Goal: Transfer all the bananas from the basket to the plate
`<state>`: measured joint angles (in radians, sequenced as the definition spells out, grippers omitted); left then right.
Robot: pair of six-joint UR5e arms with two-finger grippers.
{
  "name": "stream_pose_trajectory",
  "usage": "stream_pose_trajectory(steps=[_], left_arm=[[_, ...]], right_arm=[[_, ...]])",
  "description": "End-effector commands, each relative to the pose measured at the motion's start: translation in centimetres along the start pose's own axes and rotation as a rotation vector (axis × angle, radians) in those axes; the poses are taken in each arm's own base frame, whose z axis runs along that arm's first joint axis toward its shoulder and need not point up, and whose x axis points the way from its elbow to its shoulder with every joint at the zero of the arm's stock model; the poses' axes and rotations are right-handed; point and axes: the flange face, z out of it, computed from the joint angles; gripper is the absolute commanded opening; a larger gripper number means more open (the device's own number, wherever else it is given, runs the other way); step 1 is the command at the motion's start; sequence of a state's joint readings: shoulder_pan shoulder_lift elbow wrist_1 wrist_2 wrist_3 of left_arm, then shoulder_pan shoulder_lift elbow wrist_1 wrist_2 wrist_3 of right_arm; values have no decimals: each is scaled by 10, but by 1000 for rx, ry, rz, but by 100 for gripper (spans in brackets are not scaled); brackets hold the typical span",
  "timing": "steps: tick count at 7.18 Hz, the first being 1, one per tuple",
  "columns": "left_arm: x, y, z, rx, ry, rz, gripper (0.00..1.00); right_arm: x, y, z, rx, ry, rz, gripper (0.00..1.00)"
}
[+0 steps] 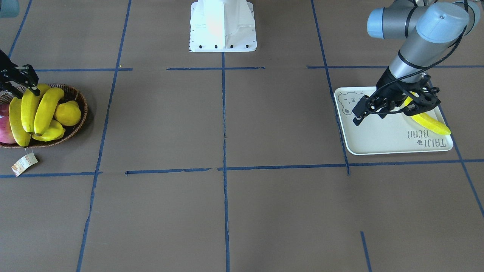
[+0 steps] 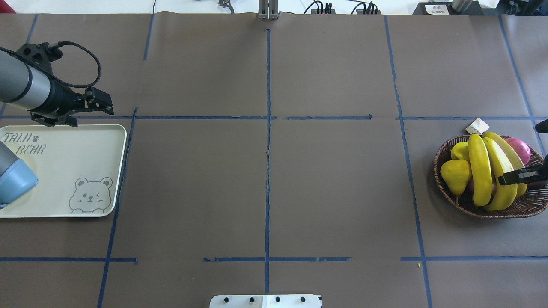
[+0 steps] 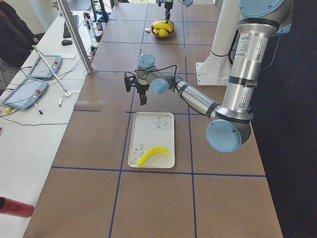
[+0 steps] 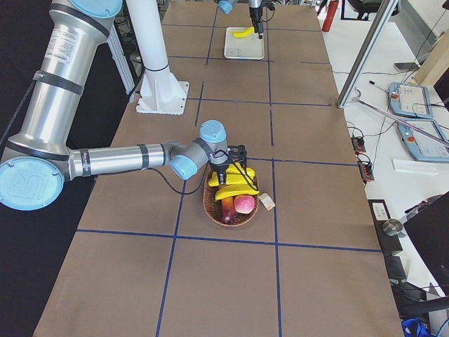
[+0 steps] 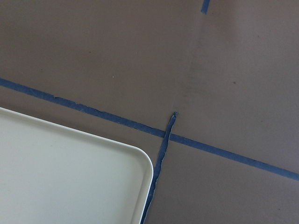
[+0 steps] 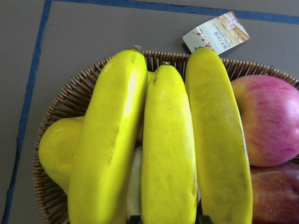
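Observation:
Three bananas [image 1: 34, 109] lie side by side in the wicker basket [image 1: 81, 109], seen close in the right wrist view [image 6: 168, 149]. My right gripper [image 1: 23, 90] hangs just over them, open, its fingertips [image 6: 135, 217] on either side of the middle banana. One banana [image 1: 431, 122] lies free on the cream bear-print plate [image 1: 378, 136]; in the overhead view my arm hides it. My left gripper [image 1: 357, 113] is open and empty above the plate's far edge [image 2: 64, 128], apart from that banana. The left wrist view shows only a plate corner [image 5: 56, 177].
The basket also holds a yellow lemon-like fruit [image 1: 68, 113] and red apples [image 6: 271, 121]. Its paper tag [image 1: 23, 164] lies on the table beside it. The robot base [image 1: 223, 26] stands mid-table at the robot's side. Brown table with blue tape lines between basket and plate.

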<state>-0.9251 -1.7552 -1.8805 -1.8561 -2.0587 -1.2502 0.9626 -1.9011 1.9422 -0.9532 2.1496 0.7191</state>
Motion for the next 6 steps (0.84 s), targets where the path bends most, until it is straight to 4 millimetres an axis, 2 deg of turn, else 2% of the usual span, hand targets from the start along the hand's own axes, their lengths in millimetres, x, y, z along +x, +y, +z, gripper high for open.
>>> stream_pose_trajectory(steps=[1, 2, 3, 4, 5, 6], left_arm=[[0, 0, 0, 0, 0, 0, 99], [1, 1, 0, -1, 1, 2, 99], [1, 1, -1, 0, 2, 2, 99], [1, 1, -1, -1, 3, 0, 99], [1, 2, -1, -2, 3, 1, 99], [2, 1, -2, -1, 5, 2, 99]], right_arm=[[1, 0, 1, -3, -1, 0, 51], [2, 0, 1, -3, 0, 1, 35], [0, 0, -1, 1, -3, -1, 7], [2, -3, -14, 25, -16, 9, 1], [17, -8, -37, 58, -40, 37, 0], [27, -5, -67, 85, -73, 58, 0]])
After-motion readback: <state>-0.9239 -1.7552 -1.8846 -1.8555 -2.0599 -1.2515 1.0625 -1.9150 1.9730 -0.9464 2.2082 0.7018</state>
